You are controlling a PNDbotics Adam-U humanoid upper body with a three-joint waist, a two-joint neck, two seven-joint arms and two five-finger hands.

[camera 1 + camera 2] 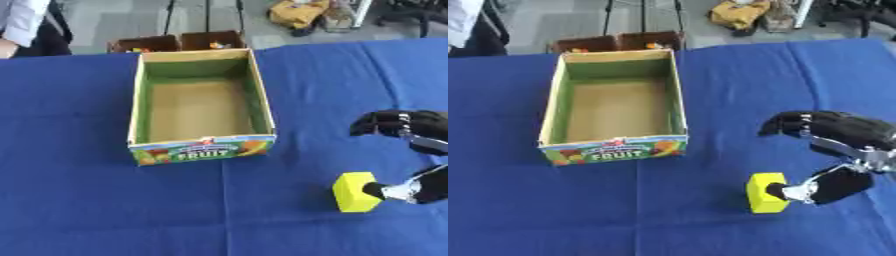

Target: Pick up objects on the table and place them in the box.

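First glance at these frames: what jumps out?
The yellow block stands out against the blue table, at front right, with the right hand at it: the thumb hovers over its right side, the fingers arch above, not closed round it. Left of centre sits the open cardboard fruit box, with nothing visible in it.

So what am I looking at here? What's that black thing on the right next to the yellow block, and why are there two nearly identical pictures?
Both pictures come from the two eyes of a camera in a robot's head, looking down at a blue table. The black thing is its right robot hand, its thumb hovering over a yellow block; the fingers hang curled above, so nothing is grasped yet. The open box marked FRUIT is empty. The left robot hand is out of sight.
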